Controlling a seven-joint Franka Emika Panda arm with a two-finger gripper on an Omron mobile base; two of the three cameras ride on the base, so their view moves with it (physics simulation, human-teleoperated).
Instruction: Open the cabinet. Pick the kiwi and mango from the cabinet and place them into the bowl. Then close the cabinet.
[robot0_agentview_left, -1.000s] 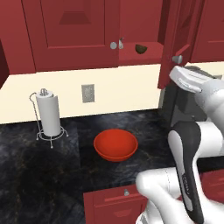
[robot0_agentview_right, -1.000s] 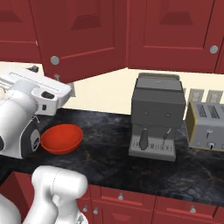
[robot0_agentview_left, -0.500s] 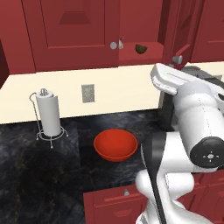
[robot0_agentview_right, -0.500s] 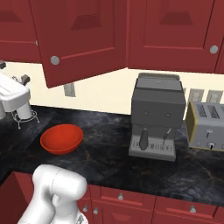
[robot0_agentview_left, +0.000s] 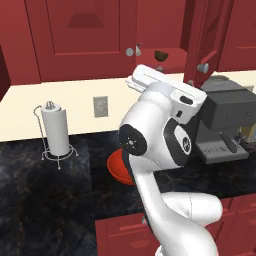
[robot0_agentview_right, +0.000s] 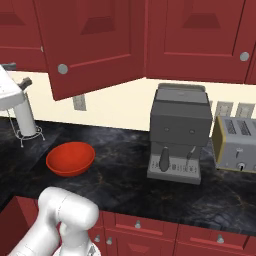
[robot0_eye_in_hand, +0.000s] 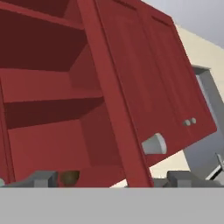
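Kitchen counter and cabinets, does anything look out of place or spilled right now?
Nothing is spilled or damaged. The one thing that stands out is the dark red wall cabinet's right door, which hangs open over the black counter. The glossy orange-red bowl sits upright and empty.

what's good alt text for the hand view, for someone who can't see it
Seen from low and close, the dark red cabinet stands open, its door swung out edge-on with a round silver knob. A small brownish fruit, likely the kiwi, sits on the bottom shelf. The open gripper frames the bottom, a grey appliance at right.
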